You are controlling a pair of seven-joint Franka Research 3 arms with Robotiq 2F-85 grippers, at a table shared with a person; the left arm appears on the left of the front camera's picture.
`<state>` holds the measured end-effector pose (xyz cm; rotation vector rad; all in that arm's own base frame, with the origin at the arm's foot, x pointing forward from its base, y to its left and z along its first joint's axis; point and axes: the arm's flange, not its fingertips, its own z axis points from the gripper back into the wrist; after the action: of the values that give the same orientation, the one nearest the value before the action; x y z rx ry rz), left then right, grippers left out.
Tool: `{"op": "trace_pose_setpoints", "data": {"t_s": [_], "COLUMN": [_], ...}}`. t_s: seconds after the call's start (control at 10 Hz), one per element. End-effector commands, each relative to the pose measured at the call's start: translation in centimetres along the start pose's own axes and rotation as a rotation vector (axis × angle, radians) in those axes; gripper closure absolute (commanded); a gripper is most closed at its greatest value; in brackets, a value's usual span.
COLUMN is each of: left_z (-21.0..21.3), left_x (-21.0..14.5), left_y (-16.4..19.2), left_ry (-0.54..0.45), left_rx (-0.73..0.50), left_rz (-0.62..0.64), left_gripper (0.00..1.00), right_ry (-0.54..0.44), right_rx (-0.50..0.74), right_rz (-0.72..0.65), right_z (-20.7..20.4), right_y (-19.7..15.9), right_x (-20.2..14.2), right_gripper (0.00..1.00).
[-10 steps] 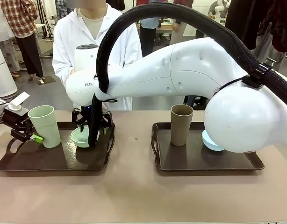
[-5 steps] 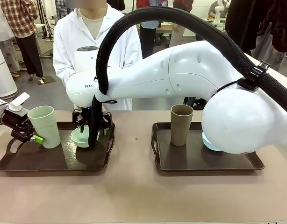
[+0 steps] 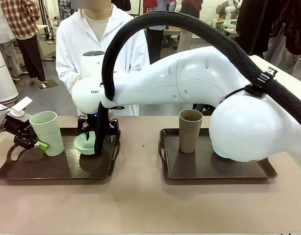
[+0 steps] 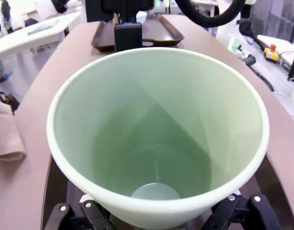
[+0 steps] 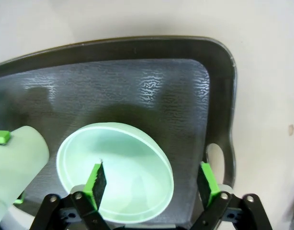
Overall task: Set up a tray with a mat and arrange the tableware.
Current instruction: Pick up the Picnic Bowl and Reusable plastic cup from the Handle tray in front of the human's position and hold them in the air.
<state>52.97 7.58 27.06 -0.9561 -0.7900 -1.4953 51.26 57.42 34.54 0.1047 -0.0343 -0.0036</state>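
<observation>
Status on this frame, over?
Left claw shut on mint tumbler. Right claw open, straddling mint bowl rim. Both at left tray.

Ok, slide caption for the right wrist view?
Right gripper straddling one wall of the mint green bowl on a dark tray, mint green tumbler alongside.

The tan surface (image 3: pixel 140 205) carries two dark trays, set side by side. The left tray (image 3: pixel 47 170) and right tray (image 3: pixel 209 169) lie apart.
</observation>
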Motion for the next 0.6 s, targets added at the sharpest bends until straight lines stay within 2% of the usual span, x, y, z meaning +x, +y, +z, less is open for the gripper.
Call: {"op": "trace_pose_setpoints", "data": {"t_s": [0.0, 0.1, 0.3, 0.4, 0.5], "left_z": [-0.43, -0.49, -0.37, -0.35, -0.37], "left_x": [0.07, 0.06, 0.11, 0.13, 0.09], "left_y": [-0.11, -0.09, -0.07, -0.02, 0.06], "left_ry": [-0.019, -0.019, -0.019, -0.019, -0.017], "left_rx": [0.022, 0.022, 0.025, 0.025, 0.023], "left_rz": [-0.02, -0.018, -0.016, -0.016, -0.013], "left_gripper": [0.61, 1.0, 1.0, 0.74, 0.75], "right_ry": [0.018, 0.021, 0.027, 0.029, 0.03], "right_rx": [0.017, 0.02, 0.022, 0.021, 0.02], "right_rz": [0.045, 0.048, 0.046, 0.046, 0.046], "right_z": [-0.03, -0.13, -0.27, -0.31, -0.37], "right_y": [0.63, 0.59, 0.6, 0.63, 0.64], "right_x": [0.75, 0.81, 0.87, 0.91, 1.0], "right_gripper": [0.59, 1.0, 1.0, 0.86, 0.96]}}
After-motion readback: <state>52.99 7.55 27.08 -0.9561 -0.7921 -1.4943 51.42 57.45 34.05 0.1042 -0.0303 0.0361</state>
